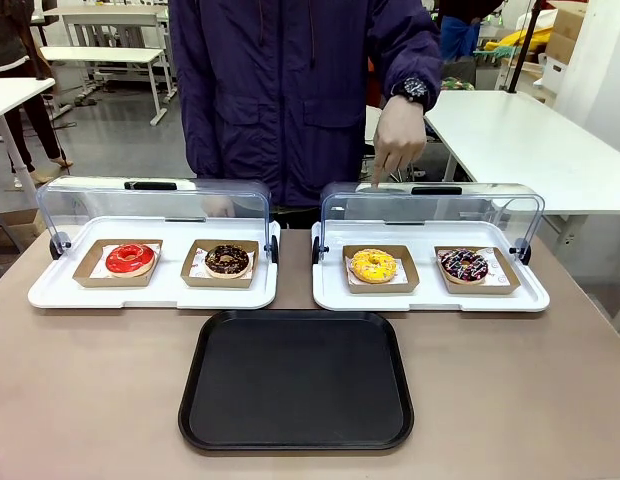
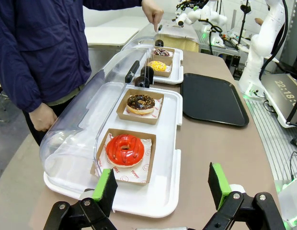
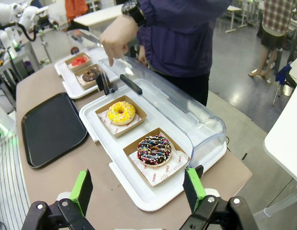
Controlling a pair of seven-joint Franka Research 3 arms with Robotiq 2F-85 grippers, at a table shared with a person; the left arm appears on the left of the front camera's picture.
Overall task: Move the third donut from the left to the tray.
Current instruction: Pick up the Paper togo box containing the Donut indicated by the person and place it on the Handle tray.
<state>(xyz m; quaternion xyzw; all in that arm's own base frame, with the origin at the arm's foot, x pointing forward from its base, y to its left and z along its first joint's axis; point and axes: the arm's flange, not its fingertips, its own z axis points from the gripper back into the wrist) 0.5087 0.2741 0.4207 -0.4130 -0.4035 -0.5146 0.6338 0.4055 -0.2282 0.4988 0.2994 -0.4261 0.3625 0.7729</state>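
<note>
The yellow-iced third donut from the left sits in its brown cardboard holder on the right white tray; it also appears as the yellow donut and the far yellow donut. The black tray lies empty in front of both white trays, also seen as the black tray and the black tray. My left gripper is open near the red donut's tray. My right gripper is open, close to the sprinkled chocolate donut. A person's hand points down above the yellow donut's lid.
A red donut and a chocolate donut sit on the left white tray. A sprinkled chocolate donut shares the right white tray. Both clear lids stand open. The person stands at the far side.
</note>
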